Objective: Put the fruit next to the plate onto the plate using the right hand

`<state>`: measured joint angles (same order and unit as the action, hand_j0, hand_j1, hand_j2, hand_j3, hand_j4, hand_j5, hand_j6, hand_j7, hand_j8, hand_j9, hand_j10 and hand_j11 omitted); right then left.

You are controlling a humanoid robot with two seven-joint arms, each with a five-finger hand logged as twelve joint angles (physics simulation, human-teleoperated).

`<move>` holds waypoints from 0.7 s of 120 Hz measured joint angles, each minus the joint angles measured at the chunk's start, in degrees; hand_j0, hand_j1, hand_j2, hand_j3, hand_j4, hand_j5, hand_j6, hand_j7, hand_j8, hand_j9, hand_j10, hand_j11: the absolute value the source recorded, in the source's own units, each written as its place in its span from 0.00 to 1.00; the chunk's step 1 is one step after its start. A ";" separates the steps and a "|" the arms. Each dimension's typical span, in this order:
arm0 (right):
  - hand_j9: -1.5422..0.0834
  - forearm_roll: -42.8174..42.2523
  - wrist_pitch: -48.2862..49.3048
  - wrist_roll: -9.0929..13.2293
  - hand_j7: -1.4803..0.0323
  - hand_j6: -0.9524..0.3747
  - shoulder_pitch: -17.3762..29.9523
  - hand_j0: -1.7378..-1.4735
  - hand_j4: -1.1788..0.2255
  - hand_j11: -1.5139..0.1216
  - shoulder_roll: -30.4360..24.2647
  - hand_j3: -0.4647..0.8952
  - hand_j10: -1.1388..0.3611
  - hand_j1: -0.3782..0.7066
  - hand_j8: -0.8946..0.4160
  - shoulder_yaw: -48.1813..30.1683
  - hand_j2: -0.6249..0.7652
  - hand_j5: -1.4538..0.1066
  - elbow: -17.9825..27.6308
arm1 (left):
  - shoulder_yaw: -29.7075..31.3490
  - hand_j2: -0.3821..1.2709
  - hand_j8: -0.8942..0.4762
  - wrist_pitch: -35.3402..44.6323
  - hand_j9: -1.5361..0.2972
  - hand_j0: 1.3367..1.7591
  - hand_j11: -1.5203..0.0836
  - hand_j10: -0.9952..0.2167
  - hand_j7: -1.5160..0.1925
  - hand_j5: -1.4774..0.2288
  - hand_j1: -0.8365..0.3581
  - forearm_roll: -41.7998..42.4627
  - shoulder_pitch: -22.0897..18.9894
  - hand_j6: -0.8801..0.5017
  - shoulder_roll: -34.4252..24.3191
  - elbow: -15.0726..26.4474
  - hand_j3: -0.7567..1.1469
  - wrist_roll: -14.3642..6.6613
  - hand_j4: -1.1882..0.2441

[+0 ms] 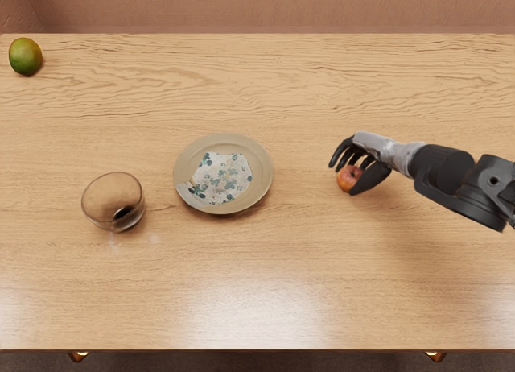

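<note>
A small red and yellow apple (348, 178) lies on the table to the right of the plate (260, 162), about a hand's width away from it. The plate is beige with a flowered square pattern in its middle and holds nothing. My right hand (356, 164) comes in from the right edge and sits over the apple, fingers curved above it and thumb at its right side. The fingers look loosely cupped around the fruit, and I cannot tell whether they press on it. The apple still rests on the wood.
A clear glass bowl (113, 200) stands left of the plate. A green and yellow mango (25, 55) lies at the far left corner. The table's front edge (257, 349) runs along the bottom.
</note>
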<state>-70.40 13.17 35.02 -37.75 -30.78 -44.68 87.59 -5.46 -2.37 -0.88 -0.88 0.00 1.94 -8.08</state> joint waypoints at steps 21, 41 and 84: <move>0.47 0.57 0.03 0.00 0.48 0.32 -1.36 0.30 0.44 0.46 2.52 0.34 0.42 0.60 0.38 0.05 0.51 0.43 0.32 | 0.00 0.23 0.64 0.00 0.83 0.76 0.94 0.81 0.88 0.86 0.98 0.00 0.00 0.63 0.00 0.00 0.40 0.00 0.82; 0.47 0.70 0.03 0.00 0.48 0.32 -1.82 0.30 0.44 0.46 4.67 0.34 0.42 0.60 0.38 0.05 0.51 0.43 0.35 | 0.00 0.23 0.64 0.00 0.83 0.76 0.94 0.81 0.88 0.86 0.98 0.00 0.00 0.63 0.00 0.00 0.40 0.00 0.82; 0.47 0.67 -0.17 0.00 0.48 0.32 -3.34 0.30 0.44 0.46 9.54 0.34 0.42 0.59 0.38 0.13 0.51 0.43 -0.12 | 0.00 0.23 0.64 0.00 0.83 0.76 0.94 0.81 0.88 0.86 0.98 0.00 0.02 0.63 0.00 0.00 0.40 0.00 0.82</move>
<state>-69.73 13.01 35.02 -41.09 -21.25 -44.55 87.47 -5.45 -2.37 -0.88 -0.86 0.00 1.93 -8.09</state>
